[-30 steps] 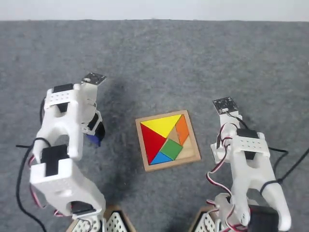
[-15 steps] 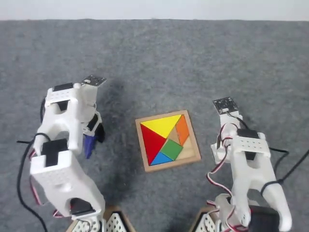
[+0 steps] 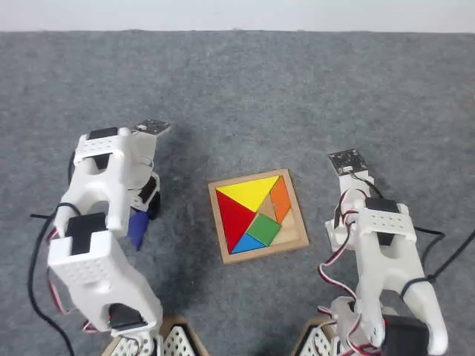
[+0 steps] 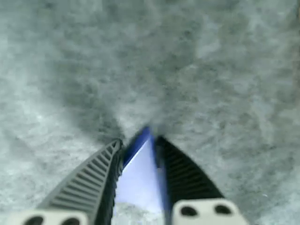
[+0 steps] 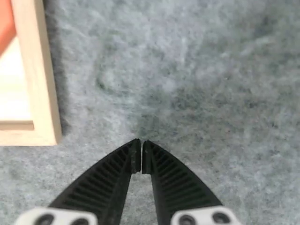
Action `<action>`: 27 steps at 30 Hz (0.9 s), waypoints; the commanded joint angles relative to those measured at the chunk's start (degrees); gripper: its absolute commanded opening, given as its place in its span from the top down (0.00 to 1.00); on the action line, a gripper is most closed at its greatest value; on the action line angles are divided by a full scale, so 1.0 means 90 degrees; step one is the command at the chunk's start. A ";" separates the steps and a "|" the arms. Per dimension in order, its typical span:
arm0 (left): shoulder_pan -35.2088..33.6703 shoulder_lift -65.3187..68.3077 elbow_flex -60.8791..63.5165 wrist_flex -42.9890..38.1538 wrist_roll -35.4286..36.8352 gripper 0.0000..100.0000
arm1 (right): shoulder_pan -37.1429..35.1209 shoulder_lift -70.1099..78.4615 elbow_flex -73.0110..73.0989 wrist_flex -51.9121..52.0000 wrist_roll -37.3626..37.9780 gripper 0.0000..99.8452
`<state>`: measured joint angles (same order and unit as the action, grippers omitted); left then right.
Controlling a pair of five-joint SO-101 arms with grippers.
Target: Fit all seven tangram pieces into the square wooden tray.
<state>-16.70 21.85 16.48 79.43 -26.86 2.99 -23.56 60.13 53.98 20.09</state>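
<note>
wooden tray (image 3: 266, 253) mid-table, I read yellow piece (image 3: 249, 193), red piece (image 3: 231, 219), orange piece (image 3: 280, 199), green piece (image 3: 263, 228), light-blue piece (image 3: 247, 243) seated | dark blue piece (image 3: 137, 226) at tray's 9 o'clock, pinched in my left gripper (image 4: 139, 140) | right gripper (image 5: 141, 154) at tray's 3 o'clock, fingers pressed together

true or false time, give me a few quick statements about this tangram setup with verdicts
1. The left gripper is shut on a blue piece. True.
2. The right gripper is wide open. False: it is shut on nothing, over the grey mat beside the wooden tray.
3. The wooden tray is completely filled. False: bare wood shows near its right side.
4. The yellow piece lies inside the tray. True.
</note>
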 commanded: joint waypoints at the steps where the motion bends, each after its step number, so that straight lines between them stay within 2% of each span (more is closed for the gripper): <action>1: 0.0078 0.0068 0.0044 0.0068 -0.0078 0.99 | 0.0073 -0.0073 -0.0020 -0.0083 0.0068 0.97; 5: 0.0156 0.0059 -0.0103 0.0088 -0.0049 0.99 | 0.0073 -0.0054 -0.0020 -0.0093 0.0068 0.97; 8: -0.0088 -0.0098 -0.0620 0.0430 -0.0049 0.99 | 0.0073 -0.0034 -0.0020 -0.0103 0.0068 0.97; 14: -0.0928 -0.2012 -0.0952 0.0527 -0.0059 0.98 | 0.0063 -0.0034 -0.0020 -0.0112 0.0068 0.97; 17: -0.1299 -0.3096 -0.0532 0.0527 -0.0195 0.95 | 0.0054 -0.0034 -0.0020 -0.0112 0.0059 0.97; 22: -0.2100 -0.4357 0.0669 0.0527 -0.0684 0.81 | 0.0034 -0.0034 -0.0010 -0.0112 0.0059 0.97; 27: -0.2139 -0.4581 0.2310 0.0469 -0.1504 0.80 | 0.0024 -0.0024 0.0000 -0.0112 0.0059 0.97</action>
<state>-35.78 -16.57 31.34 83.47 -37.32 3.16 -23.56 60.31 53.98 20.09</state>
